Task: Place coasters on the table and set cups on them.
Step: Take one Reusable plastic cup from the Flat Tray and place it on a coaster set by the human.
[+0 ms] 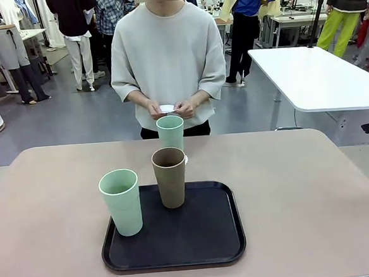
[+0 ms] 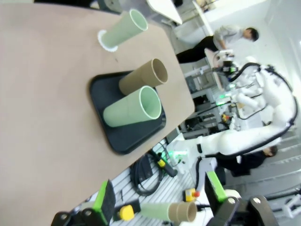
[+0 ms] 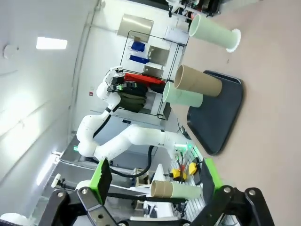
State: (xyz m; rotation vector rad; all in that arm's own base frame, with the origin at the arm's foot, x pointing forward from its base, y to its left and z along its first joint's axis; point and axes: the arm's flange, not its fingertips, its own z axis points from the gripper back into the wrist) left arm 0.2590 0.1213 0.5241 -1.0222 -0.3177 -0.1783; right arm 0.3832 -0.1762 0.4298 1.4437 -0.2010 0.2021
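Left end effector point(image 2: 159, 186) and right end effector point(image 3: 155, 173) gape empty; an off-centre pinch could topple the tall brown cup point(image 1: 169, 176)

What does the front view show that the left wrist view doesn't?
Front: a person's hands holding a white coaster. Left wrist: the left pincer, open, and the right arm farther off. Both: a brown cup and a near green cup on the tray, and a far green cup on a second coaster on the table.
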